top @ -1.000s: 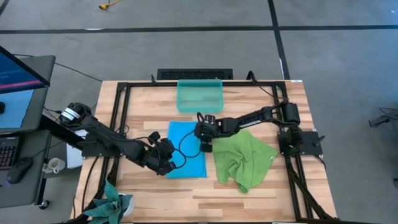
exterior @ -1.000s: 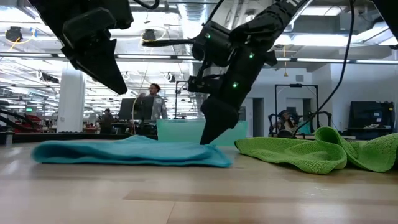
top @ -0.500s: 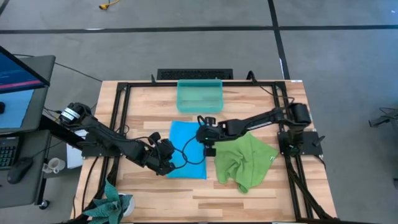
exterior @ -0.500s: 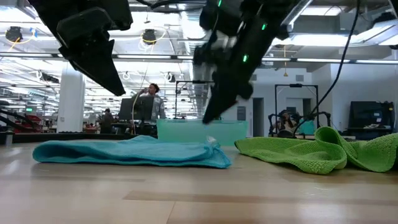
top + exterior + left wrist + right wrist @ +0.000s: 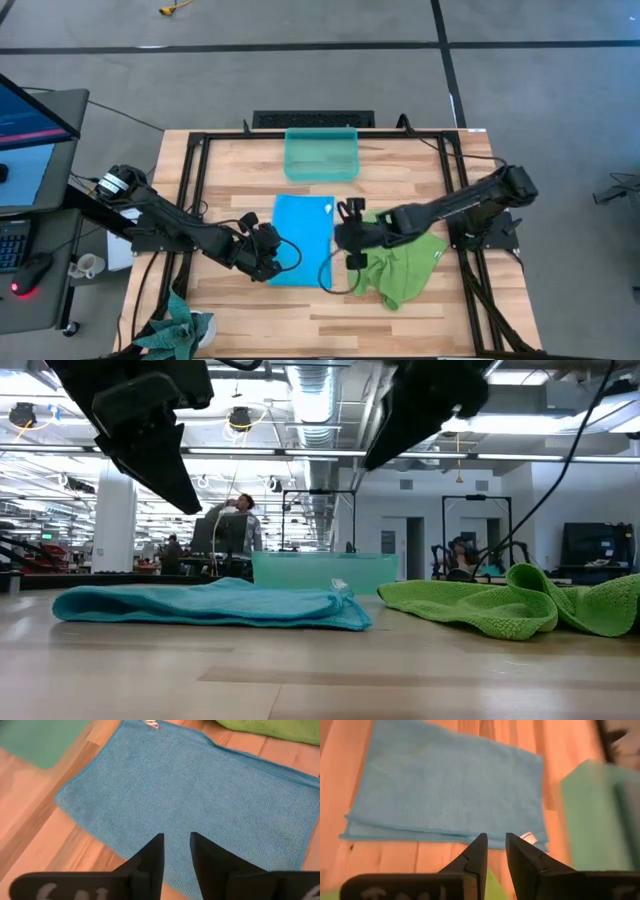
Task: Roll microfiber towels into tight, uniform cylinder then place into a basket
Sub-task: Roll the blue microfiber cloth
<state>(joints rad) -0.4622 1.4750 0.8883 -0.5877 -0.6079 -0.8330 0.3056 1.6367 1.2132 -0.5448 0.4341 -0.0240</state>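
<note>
Two towels on my wooden worktop (image 5: 400, 320) in the high view: a bright sky-blue microfiber towel (image 5: 300, 240) lying flat as a rectangle mid-worktop, and a lime-green microfiber towel (image 5: 405, 265) rumpled just to its right. Translucent teal-green plastic basket (image 5: 321, 153) sits at the far edge, apart from both towels. Left gripper (image 5: 270, 262) is at the blue towel's left edge. Right gripper (image 5: 350, 236) is over the seam between the blue and green towels.

Low view: blue towel (image 5: 215, 605) lies low and flat, green towel (image 5: 510, 605) is bunched with raised folds, and the basket (image 5: 325, 570) shows behind them. Both arms hang above, clear of the cloth. A person stands far back in the room.

Left wrist view: left gripper (image 5: 176, 852) has its two dark fingers (image 5: 150, 857) slightly parted with a narrow gap, nothing between them, hovering over the blue towel (image 5: 200, 790). A strip of green towel (image 5: 270, 730) and a corner of the basket (image 5: 35, 740) are in view beyond.

Right wrist view: right gripper (image 5: 494, 851) fingers (image 5: 476, 855) stand slightly apart, holding nothing, above the blue towel's (image 5: 445, 790) edge; the towel shows a doubled layer along one side. Basket (image 5: 597, 810) is beside it.
</note>
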